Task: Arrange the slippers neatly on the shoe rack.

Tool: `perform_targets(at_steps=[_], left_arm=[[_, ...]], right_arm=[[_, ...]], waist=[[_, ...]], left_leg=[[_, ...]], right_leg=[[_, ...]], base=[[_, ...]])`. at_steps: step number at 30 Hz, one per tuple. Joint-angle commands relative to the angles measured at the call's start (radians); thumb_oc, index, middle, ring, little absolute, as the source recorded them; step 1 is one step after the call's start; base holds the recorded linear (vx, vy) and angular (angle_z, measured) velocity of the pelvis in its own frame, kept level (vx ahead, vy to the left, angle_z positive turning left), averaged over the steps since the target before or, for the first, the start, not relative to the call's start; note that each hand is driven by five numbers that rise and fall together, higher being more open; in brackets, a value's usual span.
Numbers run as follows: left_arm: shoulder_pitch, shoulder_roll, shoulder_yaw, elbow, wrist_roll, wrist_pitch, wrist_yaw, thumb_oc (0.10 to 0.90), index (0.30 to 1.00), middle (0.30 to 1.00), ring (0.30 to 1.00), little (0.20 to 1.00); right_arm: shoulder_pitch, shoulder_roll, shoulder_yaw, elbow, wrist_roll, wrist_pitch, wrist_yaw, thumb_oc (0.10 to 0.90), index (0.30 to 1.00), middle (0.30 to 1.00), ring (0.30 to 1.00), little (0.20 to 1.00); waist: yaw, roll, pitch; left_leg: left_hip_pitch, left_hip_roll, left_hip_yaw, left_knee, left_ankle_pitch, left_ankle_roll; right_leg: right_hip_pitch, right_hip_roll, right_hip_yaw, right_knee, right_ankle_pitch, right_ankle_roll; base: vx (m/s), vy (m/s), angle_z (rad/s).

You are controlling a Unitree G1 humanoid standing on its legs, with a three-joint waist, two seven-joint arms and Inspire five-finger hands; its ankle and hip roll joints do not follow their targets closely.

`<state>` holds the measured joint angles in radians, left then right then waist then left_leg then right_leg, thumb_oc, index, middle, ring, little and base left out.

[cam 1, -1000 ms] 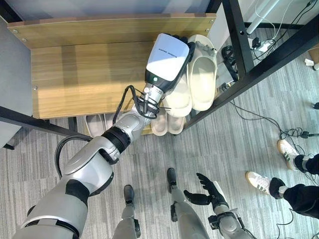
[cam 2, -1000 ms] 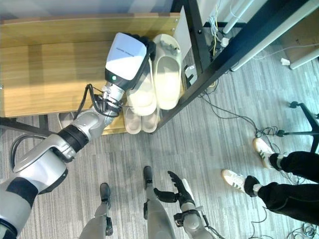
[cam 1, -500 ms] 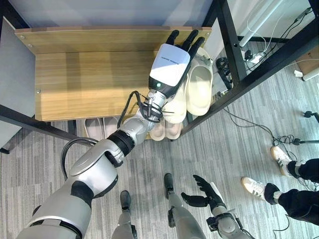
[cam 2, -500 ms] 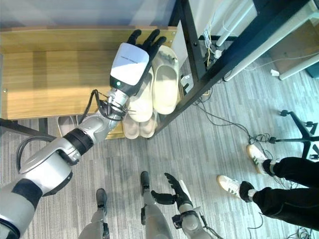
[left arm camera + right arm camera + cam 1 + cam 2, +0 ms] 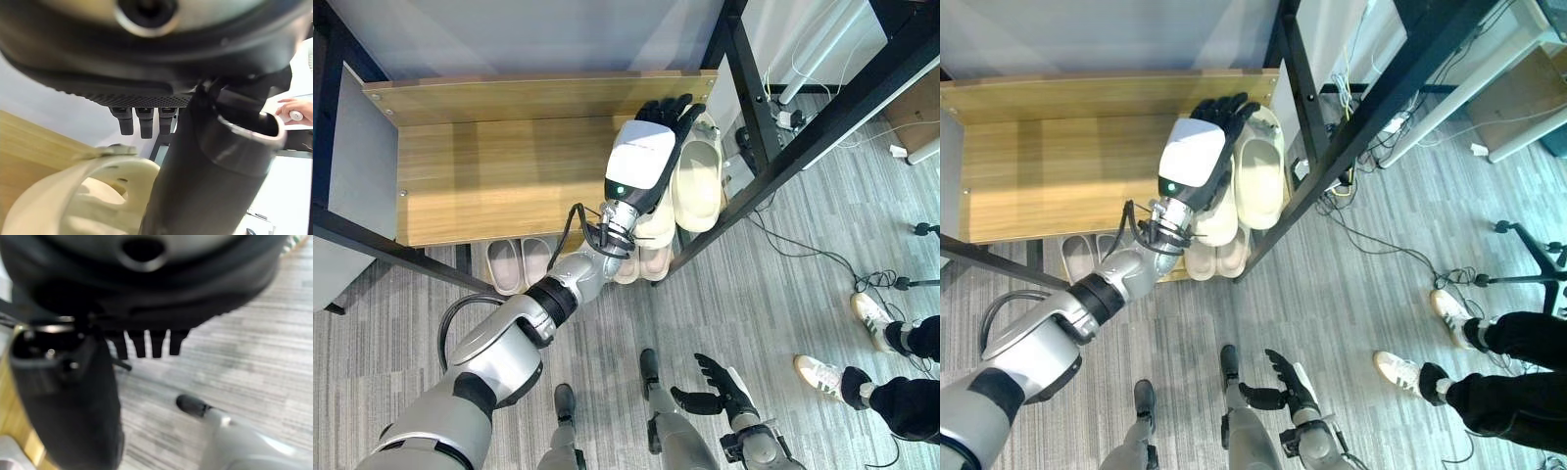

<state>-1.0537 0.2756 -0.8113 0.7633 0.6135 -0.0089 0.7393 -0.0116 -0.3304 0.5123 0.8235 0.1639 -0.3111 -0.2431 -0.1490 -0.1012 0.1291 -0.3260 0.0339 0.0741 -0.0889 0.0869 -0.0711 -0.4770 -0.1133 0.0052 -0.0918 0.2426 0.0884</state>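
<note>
while half a second ago the left hand [image 5: 664, 122] reached flat past the toes of the cream slippers [image 5: 697, 184], its fingers now bend a little over the toe of the inner 1, with nothing gripped (the wrist view shows straight fingers above the strap, thumb alongside). that looks like a nudge or a let-go, so this pair seems nearly settled. both slippers lie side by side at the right end of the shoe rack [image 5: 489, 166], on its upper shelf. count: 2 cream slippers on top, 2 pale pairs on the lower shelf [image 5: 519, 262]. the right hand [image 5: 717, 384] hangs low, open and empty. a person's shoes [image 5: 822, 372] stand on the carpet to the right.
</note>
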Motion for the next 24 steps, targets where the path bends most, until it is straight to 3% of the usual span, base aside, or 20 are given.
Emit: perform_targets(at_steps=[1,16,24], left_arm=[[-0.112,-0.041,0.084,-0.077,-0.007,-0.086,0.062,0.800,0.900,0.900,0.900,0.900],[-0.071,0.000,0.115,-0.234,-0.022,-0.116,0.075,0.800,0.900,0.900,0.900,0.900],[0.100,0.077,0.195,-0.378,-0.074,-0.158,0.045,0.800,0.900,0.900,0.900,0.900]], right_arm=[[0.000,-0.016,-0.053,0.003,0.020,-0.016,-0.007,0.800,0.900,0.900,0.900,0.900],[-0.013,0.027,-0.053,0.062,0.033,0.006,-0.011,0.800,0.900,0.900,0.900,0.900],[-0.016,0.072,-0.080,0.083,0.056,0.023,-0.008,0.800,0.900,0.900,0.900,0.900]], waist=[[-0.005,0.052,0.018],[0.012,0.058,-0.011],[0.039,0.058,-0.027]], left_leg=[[-0.022,-0.033,-0.011,0.002,-0.033,0.024],[0.031,-0.034,-0.012,0.002,-0.041,0.026],[0.101,-0.037,-0.015,0.002,-0.050,0.030]], right_leg=[[0.075,-0.015,-0.024,0.020,-0.140,0.076],[0.139,-0.019,-0.034,0.018,-0.154,0.076],[0.216,-0.014,-0.052,0.016,-0.169,0.075]], base=[[0.00,0.000,0.00],[0.01,0.000,0.00],[0.04,-0.001,0.01]])
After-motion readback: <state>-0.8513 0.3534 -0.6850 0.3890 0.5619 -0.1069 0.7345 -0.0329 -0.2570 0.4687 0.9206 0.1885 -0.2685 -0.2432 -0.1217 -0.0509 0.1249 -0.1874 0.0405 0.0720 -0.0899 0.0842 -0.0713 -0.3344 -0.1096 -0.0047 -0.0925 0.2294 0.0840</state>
